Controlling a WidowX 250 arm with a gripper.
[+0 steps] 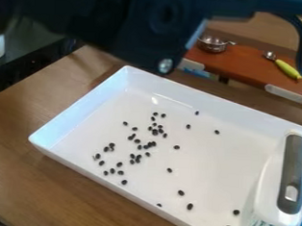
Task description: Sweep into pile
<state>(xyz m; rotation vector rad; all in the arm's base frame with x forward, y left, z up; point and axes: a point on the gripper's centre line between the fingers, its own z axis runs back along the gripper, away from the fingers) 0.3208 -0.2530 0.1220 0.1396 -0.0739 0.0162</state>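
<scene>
Judging risks: on the wooden surface (pixel 22 150), the white tray (pixel 220 172) could be shoved by overly hard strokes; near the brush (pixel 293 167), at the tray's right end, beans (pixel 189 206) could be missed, being widely scattered. Whether the pincer was wide, narrow or loaded could not be told. Counted: one surface, one tray, one brush, roughly 45 dark beans inside the tray.
</scene>
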